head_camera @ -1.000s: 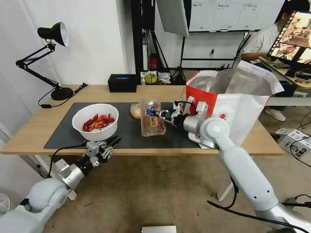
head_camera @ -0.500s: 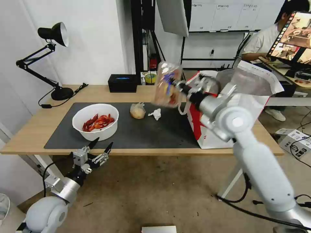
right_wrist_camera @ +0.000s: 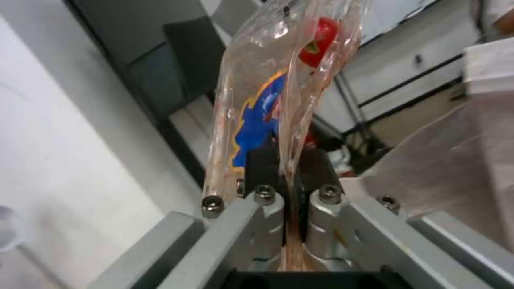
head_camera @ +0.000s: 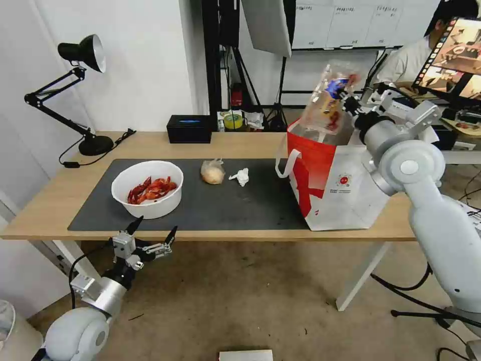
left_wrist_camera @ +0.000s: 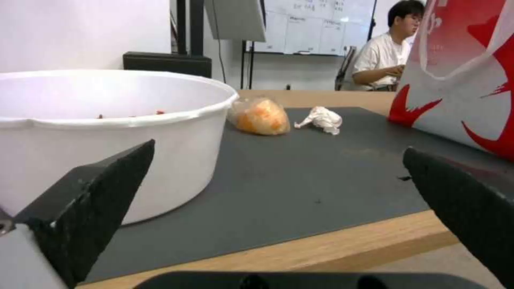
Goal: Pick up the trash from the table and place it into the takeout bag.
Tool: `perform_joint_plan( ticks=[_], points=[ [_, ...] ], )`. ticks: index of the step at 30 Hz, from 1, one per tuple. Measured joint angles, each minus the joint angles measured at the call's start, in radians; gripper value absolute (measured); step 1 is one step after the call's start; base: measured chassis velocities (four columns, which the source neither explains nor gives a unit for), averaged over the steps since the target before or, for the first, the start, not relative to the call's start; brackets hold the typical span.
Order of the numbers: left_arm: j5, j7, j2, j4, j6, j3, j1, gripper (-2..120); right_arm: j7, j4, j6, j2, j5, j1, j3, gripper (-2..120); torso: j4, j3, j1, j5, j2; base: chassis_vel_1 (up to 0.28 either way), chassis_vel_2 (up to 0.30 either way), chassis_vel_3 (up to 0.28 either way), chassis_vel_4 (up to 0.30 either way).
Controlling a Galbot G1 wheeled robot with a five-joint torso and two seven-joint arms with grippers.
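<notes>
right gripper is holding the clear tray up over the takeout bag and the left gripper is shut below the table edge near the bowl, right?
Not quite: the left gripper is open, its fingers spread wide, as the left wrist view shows. The rest holds: the right gripper holds the clear tray over the takeout bag, and the left one sits below the table edge near the bowl.

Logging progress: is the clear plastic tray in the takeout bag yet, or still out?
Out. The right gripper holds the clear plastic tray tilted above the takeout bag's open mouth.
</notes>
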Motion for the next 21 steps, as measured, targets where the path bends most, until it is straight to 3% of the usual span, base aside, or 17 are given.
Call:
perform_joint_plan(
  ticks=[14,21],
  points=[
    [0.008,-0.001,-0.007,0.0,-0.004,0.005,0.009,101,0.0,-0.017,0.005,0.021,-0.033,-0.04,-0.016,0,0.0002,0.0,0.0,-0.0002,0.0,0.0,0.0,0.0,0.0],
    [0.011,0.0,0.012,0.004,0.0,0.016,0.007,100,0.013,0.006,0.004,0.028,0.023,-0.068,-0.005,24,0.0003,0.0,0.0,-0.0004,0.0,0.0,0.0,0.0,0.0]
  ],
)
